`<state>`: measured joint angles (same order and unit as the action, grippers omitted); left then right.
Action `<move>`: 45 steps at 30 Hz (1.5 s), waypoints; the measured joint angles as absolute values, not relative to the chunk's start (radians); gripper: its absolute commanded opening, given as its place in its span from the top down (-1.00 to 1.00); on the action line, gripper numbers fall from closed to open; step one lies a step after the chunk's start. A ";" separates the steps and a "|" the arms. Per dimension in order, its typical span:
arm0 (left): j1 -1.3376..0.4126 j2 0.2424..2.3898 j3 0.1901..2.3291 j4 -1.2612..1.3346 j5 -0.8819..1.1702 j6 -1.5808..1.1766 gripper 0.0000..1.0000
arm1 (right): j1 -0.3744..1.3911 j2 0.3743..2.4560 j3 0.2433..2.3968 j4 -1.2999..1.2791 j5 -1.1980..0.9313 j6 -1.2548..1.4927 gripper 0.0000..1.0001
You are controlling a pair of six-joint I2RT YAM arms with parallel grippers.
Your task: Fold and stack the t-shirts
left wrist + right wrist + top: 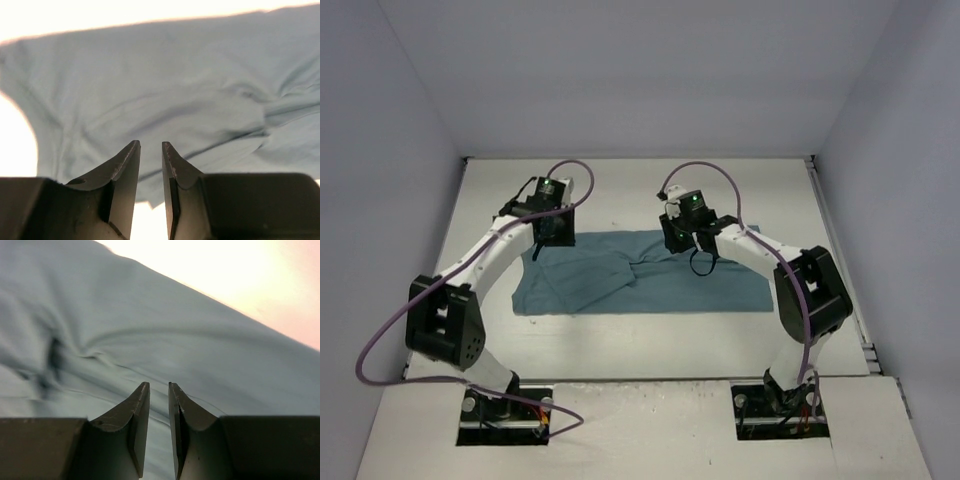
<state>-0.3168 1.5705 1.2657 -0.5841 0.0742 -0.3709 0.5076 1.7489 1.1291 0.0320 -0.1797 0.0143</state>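
Note:
A teal t-shirt (640,285) lies spread flat across the middle of the white table, folded into a wide rectangle with creases near its centre. My left gripper (540,247) hovers over the shirt's far left corner. In the left wrist view its jaws (151,144) stand a little apart with nothing between them, and the cloth (175,90) lies below. My right gripper (678,243) hangs over the shirt's far edge, right of centre. Its jaws (159,384) are also slightly parted and empty above the wrinkled fabric (125,340).
The white table (620,340) is enclosed by pale walls at the back and on both sides. Purple cables (570,168) loop above each wrist. Both arm bases stand at the near edge.

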 measured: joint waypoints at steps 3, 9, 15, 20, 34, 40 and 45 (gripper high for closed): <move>-0.345 1.662 1.333 -0.580 0.072 -0.367 0.52 | 0.478 1.750 1.105 0.030 -0.135 0.027 0.66; -0.352 1.863 1.415 -0.580 0.046 -0.355 0.52 | 0.466 1.767 1.069 0.049 -0.082 0.052 0.69; -0.328 1.953 1.457 -0.587 0.029 -0.341 0.52 | 0.466 1.774 1.001 0.076 -0.064 0.063 0.73; -0.317 1.969 1.474 -0.586 0.020 -0.335 0.52 | 0.466 1.768 0.956 0.113 -0.060 0.073 0.76; -0.305 1.983 1.476 -0.587 0.003 -0.314 0.52 | 0.464 1.681 1.000 0.095 -0.037 0.111 0.68; -0.300 1.999 1.476 -0.586 0.000 -0.314 0.52 | 0.464 1.800 1.140 0.130 -0.008 0.139 0.69; -0.293 2.014 1.480 -0.587 0.003 -0.315 0.52 | 0.464 1.884 1.137 0.118 0.002 0.161 0.69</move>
<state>-0.2926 2.0135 1.4801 -0.5865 0.0031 -0.3145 0.4641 1.8842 1.1369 0.1179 0.0022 0.1609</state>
